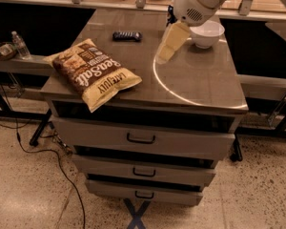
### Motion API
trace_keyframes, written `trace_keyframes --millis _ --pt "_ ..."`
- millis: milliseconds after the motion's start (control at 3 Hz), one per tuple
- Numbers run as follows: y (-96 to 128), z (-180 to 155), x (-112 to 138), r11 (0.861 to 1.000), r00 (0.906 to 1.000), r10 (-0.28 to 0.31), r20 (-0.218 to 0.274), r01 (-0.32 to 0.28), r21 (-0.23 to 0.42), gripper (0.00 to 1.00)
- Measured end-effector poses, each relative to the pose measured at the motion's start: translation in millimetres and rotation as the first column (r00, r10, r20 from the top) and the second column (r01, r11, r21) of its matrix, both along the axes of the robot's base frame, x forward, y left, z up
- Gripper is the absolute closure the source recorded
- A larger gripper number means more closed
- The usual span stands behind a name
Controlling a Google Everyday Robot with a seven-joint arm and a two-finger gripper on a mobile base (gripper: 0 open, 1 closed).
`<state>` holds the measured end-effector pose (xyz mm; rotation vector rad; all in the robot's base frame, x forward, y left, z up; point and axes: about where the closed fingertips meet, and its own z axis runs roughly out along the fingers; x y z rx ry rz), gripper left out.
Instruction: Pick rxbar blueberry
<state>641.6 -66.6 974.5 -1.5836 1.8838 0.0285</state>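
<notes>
The rxbar blueberry (127, 35) is a small flat dark-blue bar lying at the back of the grey cabinet top (200, 80), left of centre. My gripper (163, 56) hangs pale yellow from the white arm (195, 4), above the middle of the top. It is to the right of the bar and a little nearer the front, apart from it and holding nothing that I can see.
A large tan-and-brown chip bag (93, 73) lies at the front left of the top. A white bowl (207, 33) stands at the back right, beside the arm. The blue can is hidden behind the arm. Drawers (140, 138) face front. A water bottle (20, 44) stands on a left shelf.
</notes>
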Motion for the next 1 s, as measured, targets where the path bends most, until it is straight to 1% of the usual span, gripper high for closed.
trace_keyframes --millis 333,667,1000 --pt "10.9 -35.3 39.3 0.995 0.9970 -0.075 -0.018 0.076 0.064 0.00" --pt "35.2 -83.5 114.6 0.967 0.9850 -0.163 -0.058 0.171 0.187 0.00" --pt "55.6 -111.2 171.7 0.926 0.9718 -0.218 -0.090 0.235 0.296 0.00"
